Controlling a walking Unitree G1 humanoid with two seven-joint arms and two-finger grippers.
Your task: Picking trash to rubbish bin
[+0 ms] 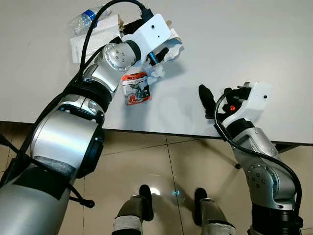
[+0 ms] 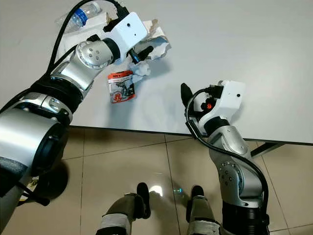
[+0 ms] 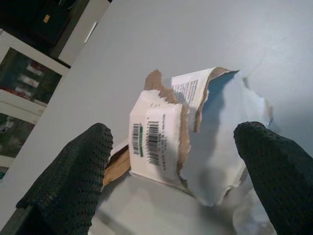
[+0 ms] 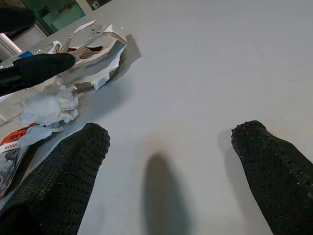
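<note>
Left tool (image 3: 176,161) gapes wide around the torn, crumpled paper package (image 3: 195,132) on the smooth grey bench (image 1: 234,44); right tool (image 4: 166,176) hovers wide, empty.

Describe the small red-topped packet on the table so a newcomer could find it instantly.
On the white table, find the trash cluster at the robot's left. The flat red-and-white printed packet lies nearest the table's front edge, beside a crumpled white tissue. It alone has a red band; the torn cardboard envelope and clear plastic bottle lie farther back.
</note>
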